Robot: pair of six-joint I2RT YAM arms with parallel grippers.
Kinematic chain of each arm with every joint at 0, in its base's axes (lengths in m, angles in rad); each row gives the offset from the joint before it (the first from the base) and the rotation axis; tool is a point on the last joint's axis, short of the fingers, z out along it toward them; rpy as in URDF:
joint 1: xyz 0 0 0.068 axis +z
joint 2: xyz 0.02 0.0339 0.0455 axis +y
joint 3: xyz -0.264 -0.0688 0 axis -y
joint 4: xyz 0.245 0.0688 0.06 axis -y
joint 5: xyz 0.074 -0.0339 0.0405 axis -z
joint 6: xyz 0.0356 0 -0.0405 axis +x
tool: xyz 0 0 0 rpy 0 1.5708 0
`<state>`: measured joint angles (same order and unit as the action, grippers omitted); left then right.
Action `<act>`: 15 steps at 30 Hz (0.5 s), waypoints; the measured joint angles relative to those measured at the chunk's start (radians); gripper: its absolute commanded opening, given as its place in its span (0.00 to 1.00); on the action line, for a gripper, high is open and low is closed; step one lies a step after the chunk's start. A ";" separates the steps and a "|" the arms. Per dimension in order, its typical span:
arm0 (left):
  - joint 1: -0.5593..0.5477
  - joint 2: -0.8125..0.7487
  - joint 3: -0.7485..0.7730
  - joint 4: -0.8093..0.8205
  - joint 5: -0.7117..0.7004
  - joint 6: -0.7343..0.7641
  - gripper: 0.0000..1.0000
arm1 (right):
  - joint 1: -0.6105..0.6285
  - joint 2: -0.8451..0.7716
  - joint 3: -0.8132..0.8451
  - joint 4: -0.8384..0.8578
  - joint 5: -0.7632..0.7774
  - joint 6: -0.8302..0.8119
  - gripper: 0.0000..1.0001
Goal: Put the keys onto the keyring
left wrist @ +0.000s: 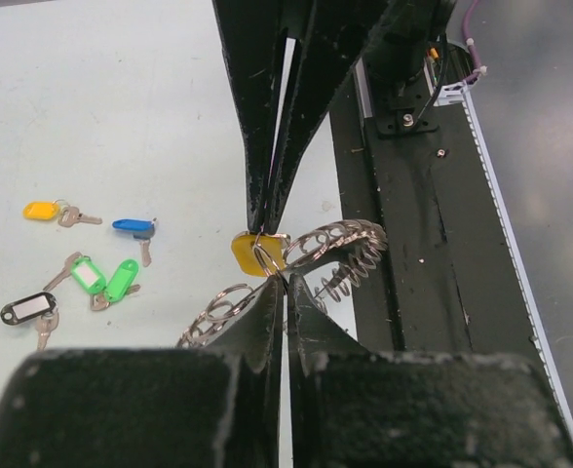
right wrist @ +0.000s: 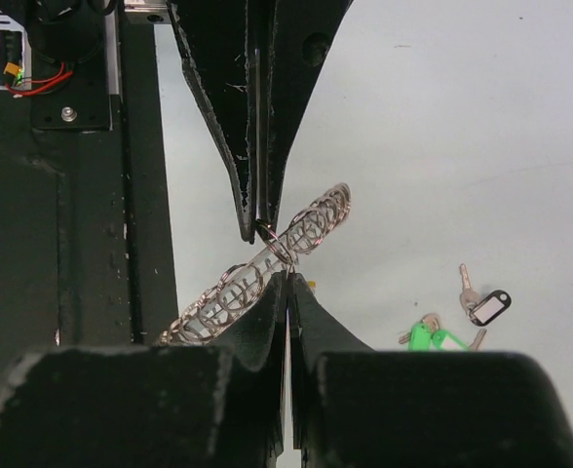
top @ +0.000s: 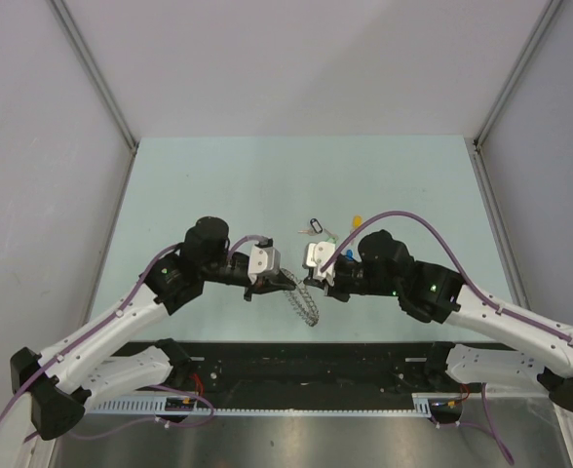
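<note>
Between the two arms, close to the near edge of the pale green table (top: 218, 185), the large silver-grey coiled metal keyring (left wrist: 337, 255) is held at a slant, one end reaching toward the black base rail (left wrist: 433, 292). It is unclear whether its lower end rests on anything. The left gripper (left wrist: 285, 289) has its black fingers pressed together on the keyring's beaded rim. Facing it tip to tip, the right gripper (left wrist: 264, 226) is also clamped, pinching the small wire loop of a yellow-headed key (left wrist: 250, 253). The yellow plastic head of that key touches the keyring just beside the left fingertips. Whether the loop is threaded onto the coil cannot be told.

Farther out on the table, well apart from the keyring, the other small silver keys lie loose. An orange-headed key (left wrist: 41, 210) lies near a blue-headed key (left wrist: 131, 226). A green-headed key (left wrist: 87, 274) lies side by side with a second green-headed key (left wrist: 123, 278). A black-headed key (left wrist: 28, 308) with a white label sits just beside the green pair.
</note>
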<state>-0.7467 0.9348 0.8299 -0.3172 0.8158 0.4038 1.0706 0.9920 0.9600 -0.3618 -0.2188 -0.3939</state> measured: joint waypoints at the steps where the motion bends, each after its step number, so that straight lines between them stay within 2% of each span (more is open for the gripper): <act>1: 0.000 0.000 0.000 0.000 0.002 0.000 0.00 | -0.007 0.000 0.000 0.000 -0.015 0.000 0.00; 15: -0.010 0.000 -0.006 0.018 0.000 -0.002 0.00 | -0.109 0.002 0.000 0.027 -0.250 -0.003 0.00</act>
<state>-0.7570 0.9348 0.8234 -0.2993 0.8158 0.4019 0.9619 0.9939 0.9600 -0.3344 -0.4686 -0.3973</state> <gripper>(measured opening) 0.005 0.009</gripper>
